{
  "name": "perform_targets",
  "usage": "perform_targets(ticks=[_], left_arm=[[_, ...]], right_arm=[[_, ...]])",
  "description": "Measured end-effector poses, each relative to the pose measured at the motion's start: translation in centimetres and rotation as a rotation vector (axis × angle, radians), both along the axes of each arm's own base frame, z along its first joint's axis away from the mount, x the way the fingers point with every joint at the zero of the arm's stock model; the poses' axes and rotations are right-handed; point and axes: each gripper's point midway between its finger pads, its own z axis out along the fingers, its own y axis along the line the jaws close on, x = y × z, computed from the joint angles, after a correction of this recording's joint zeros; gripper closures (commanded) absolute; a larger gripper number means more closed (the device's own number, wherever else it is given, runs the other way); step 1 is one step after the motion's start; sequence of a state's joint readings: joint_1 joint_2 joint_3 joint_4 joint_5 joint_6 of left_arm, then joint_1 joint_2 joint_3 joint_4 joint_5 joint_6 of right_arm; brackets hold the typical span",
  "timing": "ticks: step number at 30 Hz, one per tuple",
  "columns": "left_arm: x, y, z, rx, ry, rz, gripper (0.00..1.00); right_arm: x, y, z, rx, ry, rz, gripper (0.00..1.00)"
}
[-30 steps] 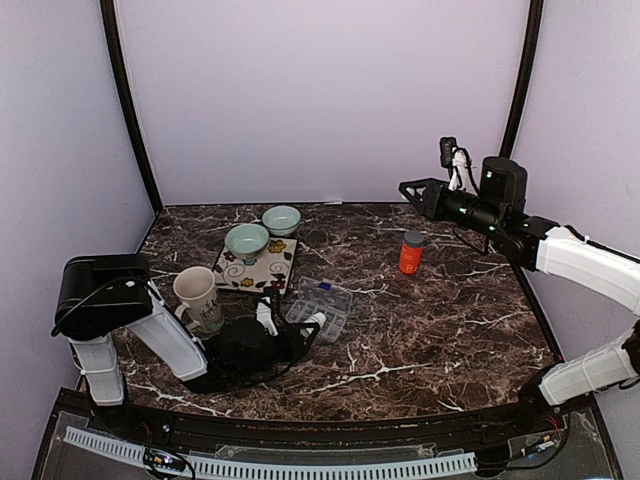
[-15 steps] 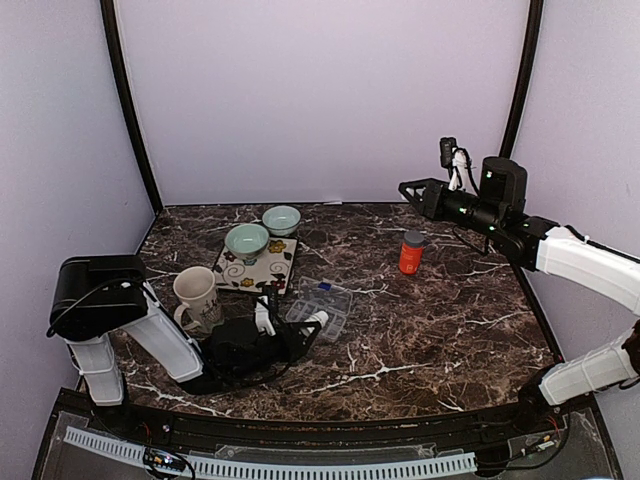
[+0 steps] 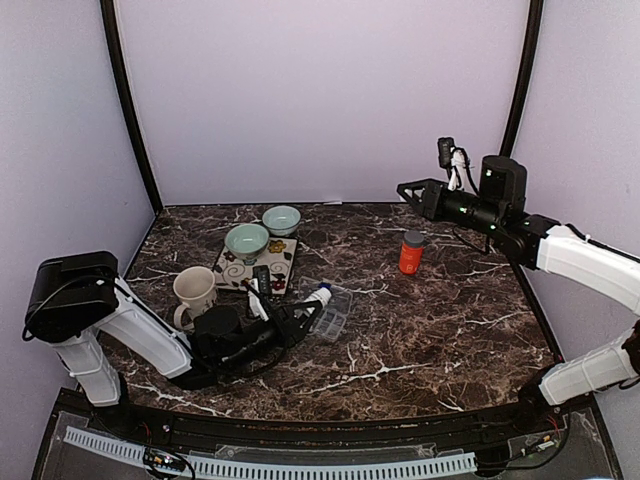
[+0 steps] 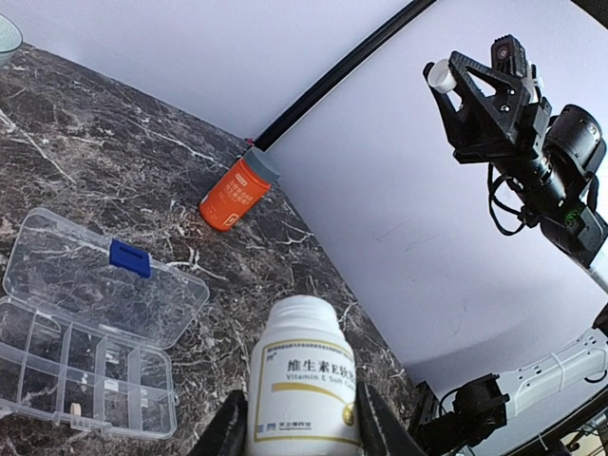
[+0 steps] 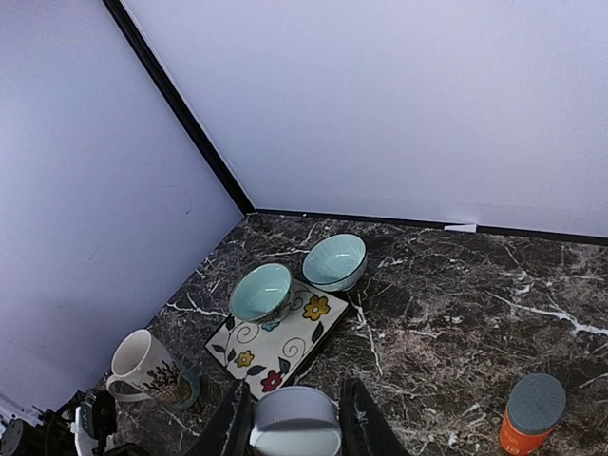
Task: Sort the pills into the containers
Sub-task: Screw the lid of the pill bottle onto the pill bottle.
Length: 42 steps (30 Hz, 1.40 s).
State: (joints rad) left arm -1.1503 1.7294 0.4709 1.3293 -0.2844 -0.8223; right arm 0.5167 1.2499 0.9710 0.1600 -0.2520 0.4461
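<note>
Left wrist — L fingers (image 4: 228, 432) pinch white vitamin bottle (image 4: 304, 385); R fingers (image 5: 232, 425) pinch white cap (image 5: 296, 425).

Open dark marble tabletop (image 3: 440, 330) stretches across the near right, between the clear plastic organiser box (image 3: 335, 318) and the orange grey-capped bottle (image 3: 411, 253). The far-left part is crowded: a cream mug (image 3: 194, 291), a floral square tile (image 3: 262, 270), two pale green bowls (image 3: 247, 241). The left arm (image 3: 140, 335) lies low beside the mug.

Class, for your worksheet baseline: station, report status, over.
Left gripper: jaws shut on vitamin bottle. Right gripper: jaws shut on white cap, raised. Organiser box open on table; orange bottle well apart.
</note>
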Motion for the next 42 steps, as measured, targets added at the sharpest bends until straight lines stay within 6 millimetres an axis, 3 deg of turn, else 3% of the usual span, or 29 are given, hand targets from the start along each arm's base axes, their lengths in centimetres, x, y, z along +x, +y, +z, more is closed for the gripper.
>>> perform_targets(ticks=[6,18,27,33,37,42], left_arm=[[-0.3,0.0,2.3,-0.037,-0.05,-0.018,1.0],[-0.2,-0.1,11.8,-0.188,-0.222,-0.079,1.0],[2.1,0.9,14.9,-0.252,-0.272,-0.161,1.0],[3.0,0.8,18.0,-0.38,-0.3,-0.324,1.0],[4.5,0.4,17.4,-0.43,-0.239,-0.423,1.0],[5.0,-0.8,16.0,-0.437,-0.142,-0.549,1.0]], right_arm=[[-0.4,0.4,0.7,-0.004,0.007,0.031,1.0],[-2.3,2.8,4.8,-0.014,-0.021,0.165,1.0],[-4.2,4.0,6.6,-0.037,0.006,0.277,0.99],[-6.4,5.5,7.7,-0.048,0.025,0.369,0.99],[-7.7,6.7,7.7,-0.064,0.045,0.418,0.99],[-8.5,8.0,7.1,-0.089,0.085,0.455,0.98]])
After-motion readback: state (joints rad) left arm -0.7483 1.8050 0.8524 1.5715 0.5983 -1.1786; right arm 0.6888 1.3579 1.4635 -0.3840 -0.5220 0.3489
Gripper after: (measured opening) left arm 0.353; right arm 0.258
